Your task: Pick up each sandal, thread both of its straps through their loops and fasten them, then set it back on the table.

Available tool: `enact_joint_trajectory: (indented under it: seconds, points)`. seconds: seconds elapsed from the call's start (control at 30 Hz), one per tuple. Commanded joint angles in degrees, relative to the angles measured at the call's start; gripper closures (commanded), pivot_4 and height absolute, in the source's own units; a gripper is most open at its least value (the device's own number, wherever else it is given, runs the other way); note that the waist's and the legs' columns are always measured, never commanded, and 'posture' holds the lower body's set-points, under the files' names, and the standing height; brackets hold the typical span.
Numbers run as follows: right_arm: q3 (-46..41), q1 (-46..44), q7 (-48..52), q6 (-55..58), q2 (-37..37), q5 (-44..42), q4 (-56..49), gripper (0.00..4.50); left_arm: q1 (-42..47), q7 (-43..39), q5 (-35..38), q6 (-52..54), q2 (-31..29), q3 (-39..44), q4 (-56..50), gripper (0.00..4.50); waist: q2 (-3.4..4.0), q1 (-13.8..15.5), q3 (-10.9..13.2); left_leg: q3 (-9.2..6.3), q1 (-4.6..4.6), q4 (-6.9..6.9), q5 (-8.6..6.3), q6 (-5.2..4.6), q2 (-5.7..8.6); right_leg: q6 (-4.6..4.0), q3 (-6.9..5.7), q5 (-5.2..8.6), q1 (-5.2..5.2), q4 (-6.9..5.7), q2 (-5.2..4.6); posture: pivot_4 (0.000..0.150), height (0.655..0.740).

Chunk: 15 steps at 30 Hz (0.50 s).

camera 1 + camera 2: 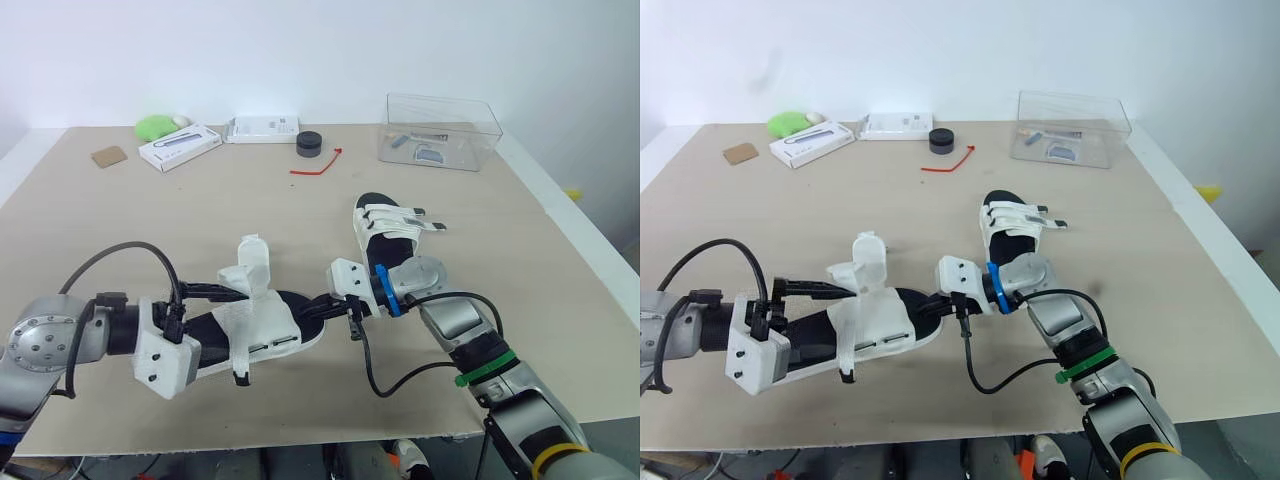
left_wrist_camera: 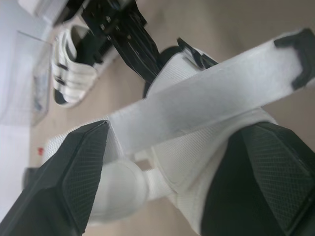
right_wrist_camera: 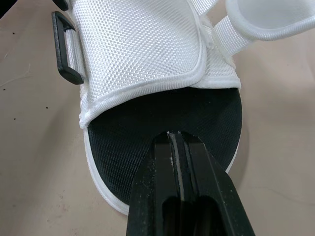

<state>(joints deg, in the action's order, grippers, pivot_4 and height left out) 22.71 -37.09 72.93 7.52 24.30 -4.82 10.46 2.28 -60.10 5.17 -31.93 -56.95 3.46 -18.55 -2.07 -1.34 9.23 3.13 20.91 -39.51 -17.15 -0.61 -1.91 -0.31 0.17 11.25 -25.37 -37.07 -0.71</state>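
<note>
Left arm: reaches in from the robot's lower left, forearm low over the counter (image 1: 520, 270) and pointing toward the robot's right. The left gripper (image 2: 183, 125) stands wide, its two fingers (image 2: 74, 172) well apart on either side of the near sandal's (image 1: 265, 325) upper. A loose white strap (image 2: 211, 93) runs across the gap between them, and its black end tab (image 2: 300, 54) hangs free.

Right arm: comes in from the lower right and angles toward the robot's left, with its wrist between the two sandals. The right gripper (image 3: 177, 137) has its fingers pressed together, tips over the black footbed (image 3: 147, 123) at the rounded end of the near sandal. Whether they touch the footbed cannot be told.

Near sandal: lies on the front part of the counter between the two grippers. It has a white mesh upper, a white sole rim and a black rectangular loop (image 3: 64, 46) at the side of the upper. One strap section stands upright and unfastened.

Far sandal (image 1: 385, 228): rests flat on the counter just beyond the right gripper, white straps laid across its black footbed.

Back edge of counter: a clear box (image 1: 440, 130) and a red tie (image 1: 318, 165).
</note>
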Motion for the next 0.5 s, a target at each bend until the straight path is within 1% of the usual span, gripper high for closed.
enact_joint_trajectory:
  seconds: [0.03,0.2,0.27,0.37,0.47,0.5]
  points:
    - [0.8,-0.8,0.4,-0.5,-0.3,0.6,0.6,4.50,0.0,1.4,-1.2,-7.8,-0.3,2.3,1.0,0.07,0.00,0.0,0.0,0.00,0.00,0.01,0.00,0.00,-0.01,-0.02,0.00,0.01,0.00,0.00,-0.01,0.150,0.7400]
    - [0.6,-0.5,0.4,-0.6,-0.2,0.7,0.5,4.50,-2.8,2.5,-1.2,-14.0,-1.2,4.8,3.5,0.07,0.00,0.0,0.0,0.04,-0.05,0.07,0.00,0.00,-0.03,-0.08,0.01,0.03,0.00,0.00,-0.14,0.150,0.7400]
    - [0.6,-0.4,0.5,-0.6,-0.1,0.7,0.4,4.50,-4.5,3.0,1.9,-10.8,-1.1,6.1,3.2,0.07,0.00,0.0,0.0,0.04,-0.06,0.07,0.00,0.00,-0.03,-0.08,-0.02,0.03,0.01,0.00,-0.15,0.150,0.7400]
    - [0.5,-0.1,0.5,-0.7,0.1,0.8,0.2,4.50,-9.1,3.2,12.8,5.4,-2.4,8.4,-1.6,0.07,0.00,0.0,0.0,0.18,-0.11,0.09,0.00,0.00,-0.12,-0.08,-0.02,0.04,0.00,-0.01,-0.16,0.150,0.7400]
    - [0.5,-0.1,0.6,-0.8,0.2,0.9,0.3,4.50,-11.7,3.6,26.2,26.6,-6.5,11.5,-6.7,0.07,-0.09,0.1,0.0,0.18,-0.12,0.09,-0.01,0.00,-0.16,0.04,-0.06,0.12,0.01,0.00,-0.10,0.150,0.7400]
    - [0.4,-0.1,0.7,-0.8,0.2,0.9,0.3,4.50,-11.8,4.2,29.9,32.0,-7.6,12.7,-8.0,0.07,-0.08,0.1,0.0,0.18,-0.13,0.08,-0.01,0.00,-0.19,0.12,-0.08,0.16,0.01,0.00,-0.13,0.150,0.7400]
